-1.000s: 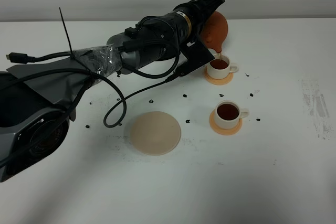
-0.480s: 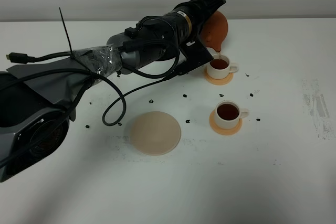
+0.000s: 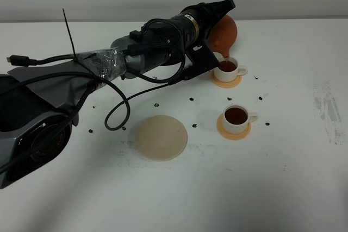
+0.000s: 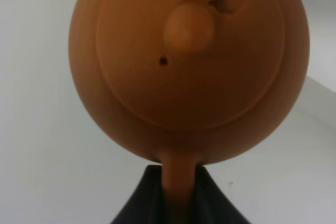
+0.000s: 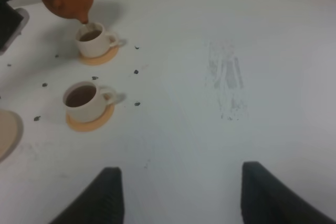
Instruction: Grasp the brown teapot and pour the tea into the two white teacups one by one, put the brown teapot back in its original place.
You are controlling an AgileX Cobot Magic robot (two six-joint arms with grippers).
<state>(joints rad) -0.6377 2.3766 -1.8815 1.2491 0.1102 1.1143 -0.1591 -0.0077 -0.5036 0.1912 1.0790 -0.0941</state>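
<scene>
Left gripper (image 3: 224,8) has its fingers clamped on the teapot's handle; in the left wrist view the dark fingers (image 4: 142,203) pinch the handle strap at the bottom of frame, lid and knob facing the lens. Teapot (image 3: 224,32) sits upper centre-right of the high view, tipped spout-down right over the far cup (image 3: 227,69).

Right gripper (image 5: 178,195) idle, fingers wide apart, nothing between them, over bare table (image 3: 283,177).

Step in hand, my read: pour number 2, into the far cup. Near cup (image 3: 236,118), centre-right, already holds dark tea. Far cup also looks close to full.

Next move calls for: roll the pot back upright before it overflows, keep the lid from slipping, then carry it down-left to the beige disc (image 3: 160,137), lower centre, and set it down centred before letting go.

Count:
- 1 teapot
- 2 cups, both with tea
- 2 orange coasters, 1 under each cup: far (image 3: 225,82), near (image 3: 234,132)
- 1 beige disc, empty
- several dark specks (image 3: 191,100) scattered on the table, too small to identify
</scene>
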